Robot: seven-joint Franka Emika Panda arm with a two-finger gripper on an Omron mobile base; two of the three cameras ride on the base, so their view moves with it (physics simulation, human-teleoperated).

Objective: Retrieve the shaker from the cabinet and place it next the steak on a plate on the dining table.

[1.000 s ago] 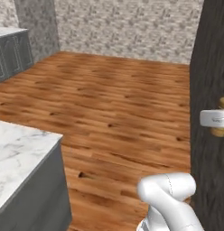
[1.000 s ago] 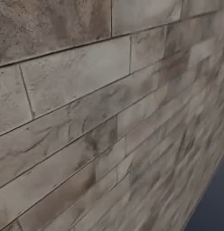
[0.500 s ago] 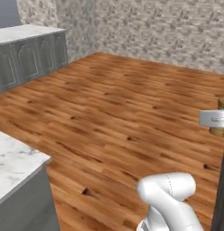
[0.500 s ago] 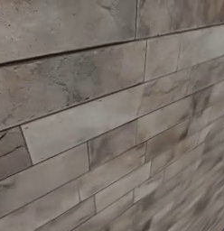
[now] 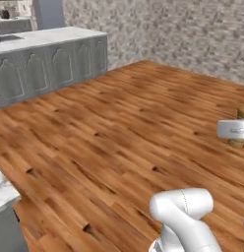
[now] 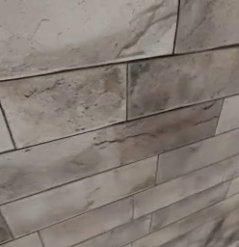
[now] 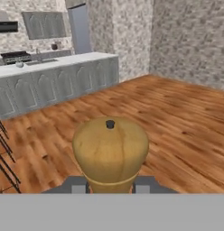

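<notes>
In the hand view the small golden-brown wooden shaker, with its rounded top and a small dark knob at the crown, stands upright between the two dark finger tips of the gripper, which are clenched against its narrow waist on either side. Beyond it lies a brown wood-plank floor, and farther off a long counter with grey panelled fronts and a pale top; grey wall cabinets hang above it on the far left, and thin dark stool legs show at the left edge.

The left base view shows the white arm rising at the lower right, and at the right edge the pale gripper body with a bit of the wooden shaker showing below it. A corner of white marble top sits at the near left.

The right base view faces a grey-brown stone tile wall at close range.
</notes>
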